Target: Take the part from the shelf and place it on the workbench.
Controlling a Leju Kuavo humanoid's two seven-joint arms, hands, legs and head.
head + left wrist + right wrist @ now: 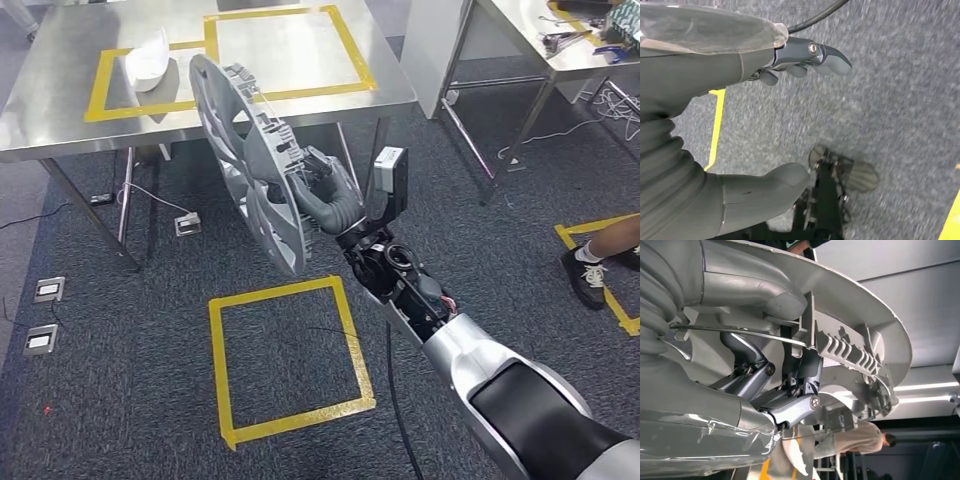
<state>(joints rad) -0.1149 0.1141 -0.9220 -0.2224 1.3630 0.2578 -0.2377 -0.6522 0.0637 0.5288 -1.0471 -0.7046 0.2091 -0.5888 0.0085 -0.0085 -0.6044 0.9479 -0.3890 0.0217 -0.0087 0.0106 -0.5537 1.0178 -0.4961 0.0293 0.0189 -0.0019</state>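
You're mid-carry with the right hand [326,196] clamped on the wheel cover [245,160], left hand [753,120] hanging empty, fingers apart, so next, lower it flat onto the workbench [45,90].

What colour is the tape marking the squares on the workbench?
Yellow tape on the steel workbench, clearest in the head view.

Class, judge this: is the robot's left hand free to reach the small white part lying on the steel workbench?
Probably not yet: the left hand hangs open over carpet, while the white part lies on the steel workbench ahead.
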